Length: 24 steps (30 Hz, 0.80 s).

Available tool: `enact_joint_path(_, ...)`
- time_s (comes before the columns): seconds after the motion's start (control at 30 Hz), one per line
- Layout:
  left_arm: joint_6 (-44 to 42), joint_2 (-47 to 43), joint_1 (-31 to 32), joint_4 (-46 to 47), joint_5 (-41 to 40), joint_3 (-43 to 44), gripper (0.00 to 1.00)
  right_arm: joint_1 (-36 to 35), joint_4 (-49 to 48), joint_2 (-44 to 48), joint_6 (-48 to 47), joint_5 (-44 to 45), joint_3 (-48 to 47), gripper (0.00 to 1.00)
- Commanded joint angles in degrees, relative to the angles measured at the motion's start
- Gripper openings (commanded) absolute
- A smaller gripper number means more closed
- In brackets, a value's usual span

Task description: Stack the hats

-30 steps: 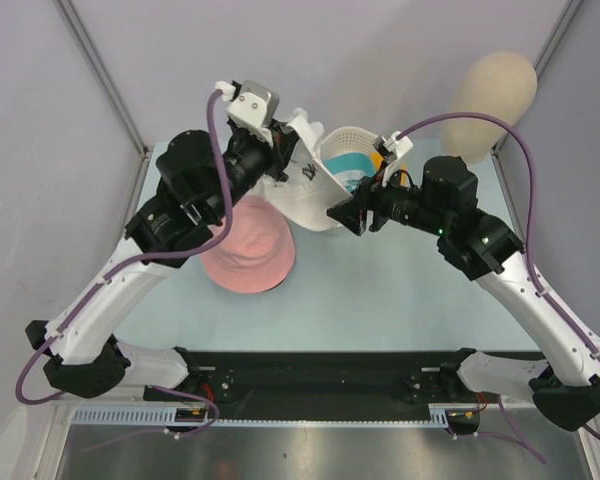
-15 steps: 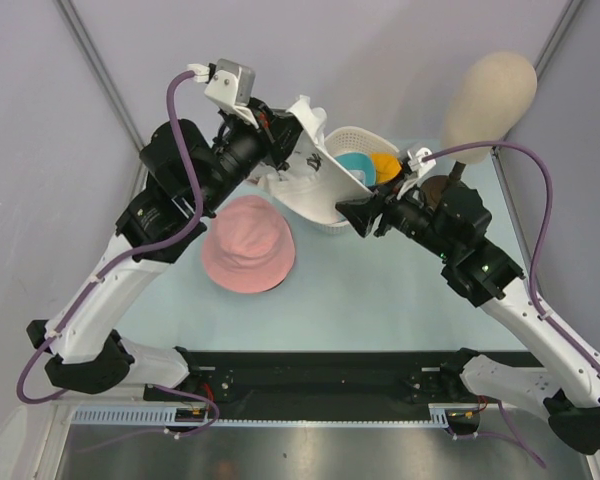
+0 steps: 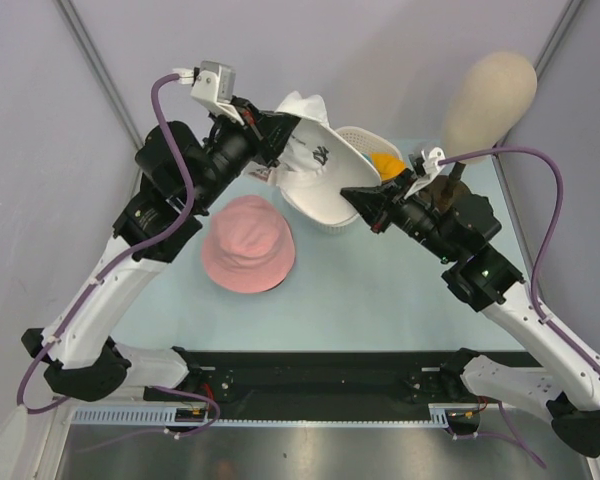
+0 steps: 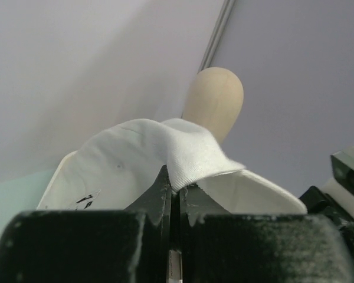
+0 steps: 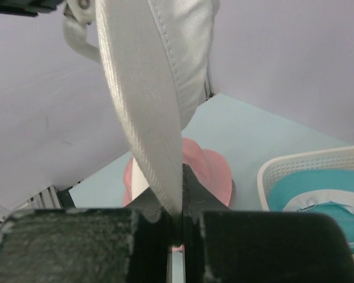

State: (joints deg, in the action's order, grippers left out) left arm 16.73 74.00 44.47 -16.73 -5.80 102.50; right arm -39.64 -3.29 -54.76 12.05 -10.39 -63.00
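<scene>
Both your hands are clamped on the white baseball cap, which hangs between them over the near-left side of the basket. The left hand pinches the soft crown fabric, and the right hand is clenched on the stiff brim.

Careful: that cap is one of the hats you're stacking. Pull the arms apart and you'll likely stretch it taut between them. Let go on one side only and it will probably swing and flop back over the basket, burying the teal hat and the orange hat inside.

The pink hat lies flat on the counter, left of centre and apart from the basket. No lavender one is in view.

For room, the bare counter in front of the basket on the right looks like your best set-down spot. The back wall sits close behind the basket. The mannequin head stands at the far right corner, close to the right arm's cable, so swing wide of it.
</scene>
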Motion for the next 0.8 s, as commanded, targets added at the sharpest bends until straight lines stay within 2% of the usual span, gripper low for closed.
enact_joint_path(0.0,3.9,-3.9,-3.5,3.9,1.8,-4.5,0.0,0.1,-2.0,3.3,-0.4,2.4,-2.4,0.0)
enact_joint_path(0.1,3.7,-4.0,-5.6,3.5,2.2,-6.5,0.0,0.1,4.7,3.7,-2.6,3.7,-5.0,0.0)
enact_joint_path(0.23,2.5,-1.5,-6.4,2.7,1.8,-6.3,0.0,0.1,25.7,0.1,-9.7,10.3,-17.8,0.0)
enact_joint_path(0.27,2.3,-0.7,-6.5,2.5,1.8,-5.4,0.03,0.3,28.9,-0.9,-10.7,13.4,-20.4,0.0)
enact_joint_path(0.3,2.4,0.0,-6.6,2.2,2.0,-4.8,0.25,0.6,31.8,-1.7,-11.6,15.5,-22.5,0.0)
enact_joint_path(0.37,2.4,2.0,-7.1,2.1,2.3,-3.1,0.54,1.3,39.5,-4.3,-14.0,22.3,-29.3,0.0)
enact_joint_path(0.4,2.3,2.4,-7.3,2.4,2.4,-2.7,0.78,2.2,41.5,-5.1,-14.8,24.8,-31.3,0.0)
enact_joint_path(0.5,2.2,3.3,-8.4,2.7,2.4,-2.7,0.98,5.2,46.3,-7.7,-18.6,34.9,-38.3,0.0)
enact_joint_path(0.53,2.1,3.3,-9.0,2.5,2.4,-2.9,1.0,6.1,46.3,-8.2,-20.0,39.4,-39.4,0.0)
enact_joint_path(0.77,1.4,1.2,-12.9,2.1,2.9,-7.9,1.0,15.8,42.7,-16.8,-31.8,50.8,-52.9,0.0)
